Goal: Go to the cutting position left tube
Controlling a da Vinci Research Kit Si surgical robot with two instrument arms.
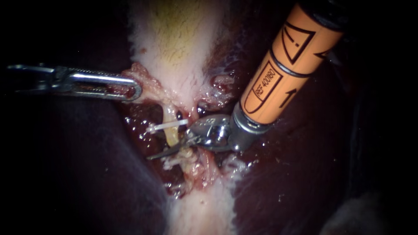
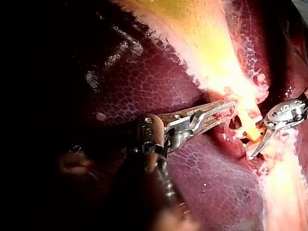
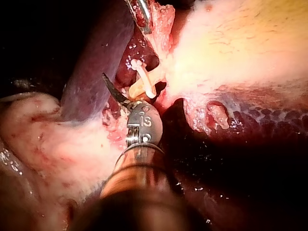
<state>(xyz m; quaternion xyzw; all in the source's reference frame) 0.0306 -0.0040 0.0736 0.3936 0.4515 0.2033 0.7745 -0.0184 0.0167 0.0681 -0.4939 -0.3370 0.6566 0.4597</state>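
Note:
A pale yellow tube (image 1: 171,132) runs down from the gallbladder (image 1: 174,39), with a white clip (image 1: 167,126) across it. My right instrument (image 1: 163,150), on an orange shaft, has its thin curved blades open just below the clip. One blade crosses the tube; the other is mostly hidden behind it. The right wrist view shows the dark blade (image 3: 111,87) beside the tube (image 3: 137,88) and the clip (image 3: 144,77). My left instrument (image 1: 128,90) is shut on ragged tissue at the gallbladder's edge, above and left of the tube. The left wrist view shows it (image 2: 219,110) near the tube (image 2: 248,131).
Dark liver (image 1: 87,174) lies on both sides of the pale band of tissue. Raw red tissue (image 1: 191,174) surrounds the tube's base, and a reddish strand (image 1: 204,161) runs just right of the tube. The orange shaft (image 1: 278,74) covers the upper right.

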